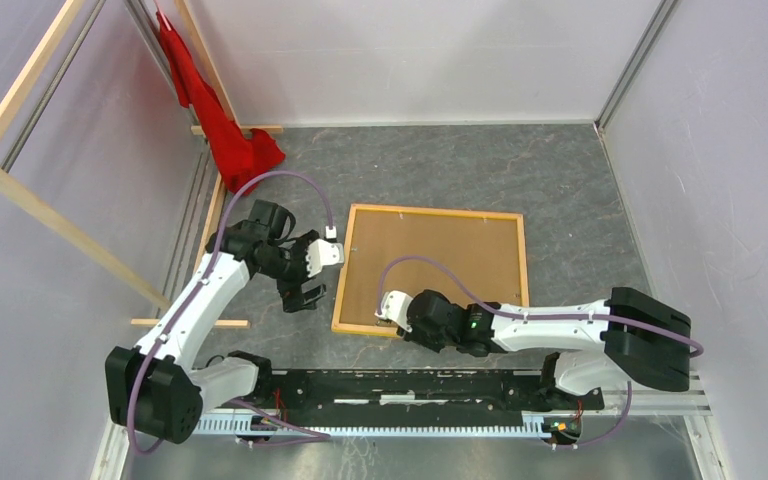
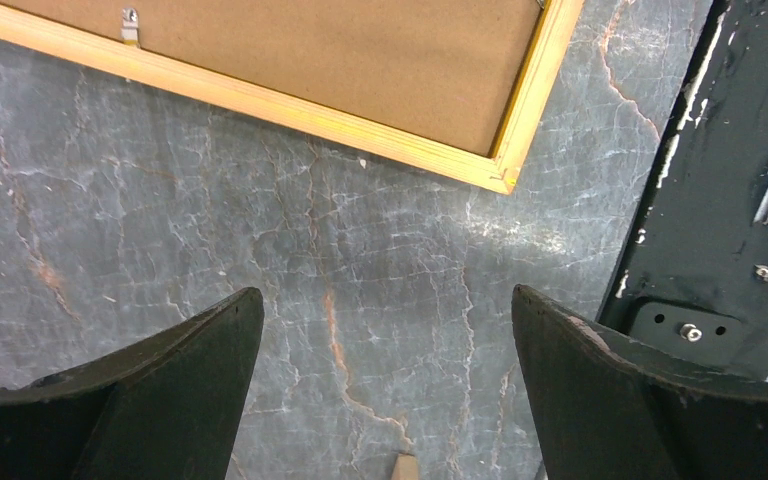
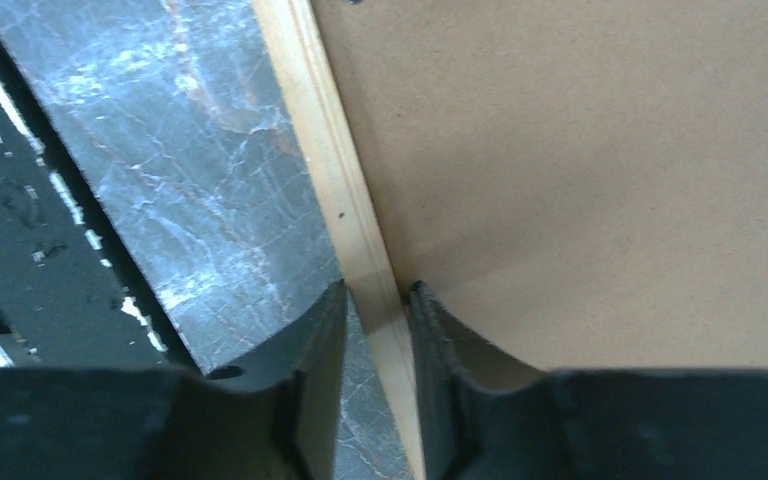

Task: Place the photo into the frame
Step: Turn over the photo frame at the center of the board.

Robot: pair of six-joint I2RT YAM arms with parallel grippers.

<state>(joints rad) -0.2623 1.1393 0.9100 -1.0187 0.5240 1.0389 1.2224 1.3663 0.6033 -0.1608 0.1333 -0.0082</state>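
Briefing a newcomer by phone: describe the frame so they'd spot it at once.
On the grey marbled table, look at the middle. The frame lies flat there: a thin light-wood border around a brown backing board, its near rail inside the right claw. Unlike the red cloth and bare wooden sticks at left, it is a closed rectangle.

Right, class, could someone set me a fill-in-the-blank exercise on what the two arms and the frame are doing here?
1. The frame holds a ___ board.
2. The left end effector has its jaws ___.
3. The right end effector is shut on the border of the ___.
4. A ___ cloth hangs in the far-left corner.

Missing words: brown; open; frame; red.
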